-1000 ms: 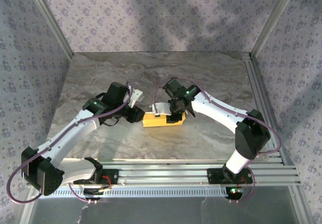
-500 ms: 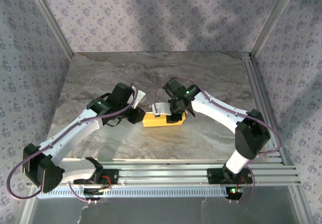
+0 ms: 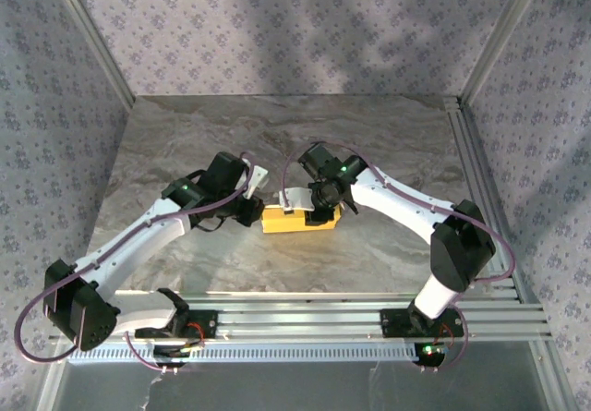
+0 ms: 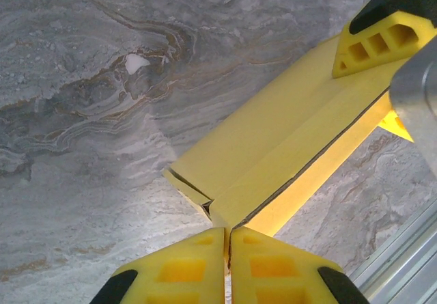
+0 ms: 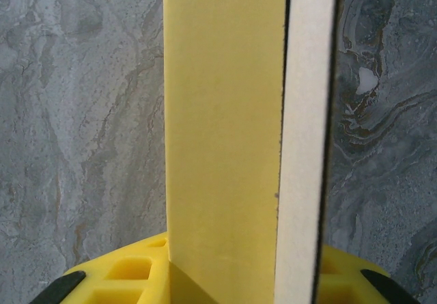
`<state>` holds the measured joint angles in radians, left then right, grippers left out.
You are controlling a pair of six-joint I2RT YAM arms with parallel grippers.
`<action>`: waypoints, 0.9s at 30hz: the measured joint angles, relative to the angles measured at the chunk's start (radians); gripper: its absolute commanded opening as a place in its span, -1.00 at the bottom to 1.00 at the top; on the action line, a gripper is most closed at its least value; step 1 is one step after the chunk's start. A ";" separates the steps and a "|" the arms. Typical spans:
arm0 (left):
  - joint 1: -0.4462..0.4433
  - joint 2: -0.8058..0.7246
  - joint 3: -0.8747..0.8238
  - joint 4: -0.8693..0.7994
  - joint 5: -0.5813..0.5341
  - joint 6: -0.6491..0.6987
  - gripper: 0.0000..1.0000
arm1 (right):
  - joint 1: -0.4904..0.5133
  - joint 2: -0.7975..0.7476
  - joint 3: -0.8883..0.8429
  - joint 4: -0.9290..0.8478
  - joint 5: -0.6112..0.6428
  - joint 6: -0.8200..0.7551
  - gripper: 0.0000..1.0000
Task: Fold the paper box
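Held up above the grey marbled table [image 3: 388, 245], the paper box [image 3: 297, 220] is found between the left tool [image 3: 251, 210] and the right tool [image 3: 320, 210]. Its yellow face is turned up, and a white flap [image 3: 295, 199] is raised along the side away from the arm bases. The table is closed in by patterned walls [image 3: 277, 32] beyond the tools and to both sides of them, and an aluminium rail [image 3: 314, 314] is set behind them at the near edge. A pale spot [image 4: 136, 62] in the marbling is seen ahead of the left tool and to its left.

The left tool's two yellow fingers [image 4: 181, 273] are pressed together, with a thin edge of card visible between them. The box's open corner lies just ahead of their tips. The far end of the box from this tool is taken up by the right tool, one finger of which is laid on the top panel.

The right tool is closed on the box. A yellow panel and the white flap's edge run out from between its fingers [image 5: 116, 277], which are kept partly apart by the card.

The left arm [image 3: 138, 235] is stretched low from its base, its forearm slanted toward the box's left end. The right arm [image 3: 406, 203] is bent at the elbow and brought over the box's right end.
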<state>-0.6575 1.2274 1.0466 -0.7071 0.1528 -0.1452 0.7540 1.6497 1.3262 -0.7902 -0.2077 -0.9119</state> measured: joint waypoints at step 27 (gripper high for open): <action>0.001 -0.102 -0.196 0.289 -0.015 -0.256 -1.00 | -0.010 0.012 0.008 0.000 0.005 0.021 -0.50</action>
<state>-0.6567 1.1255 0.8509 -0.4179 0.1375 -0.4007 0.7437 1.6619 1.3342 -0.7898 -0.2024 -0.8913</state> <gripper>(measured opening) 0.044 0.285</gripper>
